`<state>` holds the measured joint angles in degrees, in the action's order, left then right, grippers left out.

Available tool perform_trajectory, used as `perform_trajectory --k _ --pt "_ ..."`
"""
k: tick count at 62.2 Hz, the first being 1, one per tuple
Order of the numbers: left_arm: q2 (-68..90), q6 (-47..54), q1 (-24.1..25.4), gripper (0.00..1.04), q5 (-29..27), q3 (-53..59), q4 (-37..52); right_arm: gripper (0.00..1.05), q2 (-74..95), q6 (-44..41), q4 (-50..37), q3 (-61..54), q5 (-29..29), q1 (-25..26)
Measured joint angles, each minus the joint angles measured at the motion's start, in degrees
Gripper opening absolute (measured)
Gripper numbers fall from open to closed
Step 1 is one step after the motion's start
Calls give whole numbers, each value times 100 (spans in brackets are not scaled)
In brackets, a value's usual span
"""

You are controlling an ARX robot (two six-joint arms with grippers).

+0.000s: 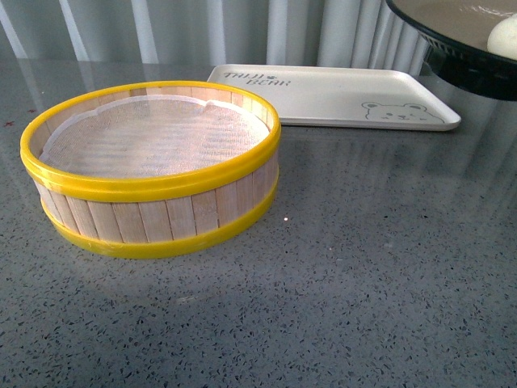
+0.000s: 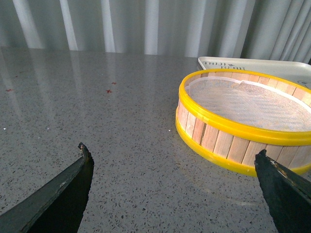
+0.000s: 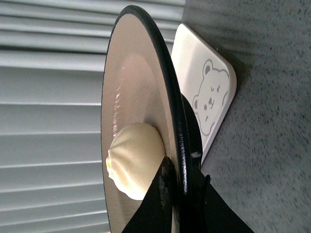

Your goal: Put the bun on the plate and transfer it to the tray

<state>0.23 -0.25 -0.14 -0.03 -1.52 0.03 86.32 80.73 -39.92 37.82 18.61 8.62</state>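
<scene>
My right gripper (image 3: 181, 180) is shut on the rim of the black plate (image 3: 141, 87), which is lifted off the table. The white bun (image 3: 133, 162) rests on the plate's beige inside, touching one finger. In the front view the plate (image 1: 460, 50) hangs at the top right, above the table, with the bun (image 1: 504, 36) at its edge. The cream tray (image 1: 339, 95) with the bear drawing lies at the back, partly under the plate; it also shows in the right wrist view (image 3: 206, 92). My left gripper (image 2: 172, 167) is open and empty above the table.
A round yellow-rimmed wooden steamer basket (image 1: 153, 166) with a white liner stands left of centre, in front of the tray; it also shows in the left wrist view (image 2: 243, 121). Grey speckled tabletop (image 1: 363, 283) all round. Pleated curtain behind.
</scene>
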Motion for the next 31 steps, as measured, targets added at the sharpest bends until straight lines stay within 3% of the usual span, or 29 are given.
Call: perform_trajectory --k 14,31 --pt "0 0 0 98 0 0 0 3 1165 -70 1008 1709 -503 -262" --pt "0 0 0 98 0 0 0 3 2090 -498 2181 3429 -466 -671"
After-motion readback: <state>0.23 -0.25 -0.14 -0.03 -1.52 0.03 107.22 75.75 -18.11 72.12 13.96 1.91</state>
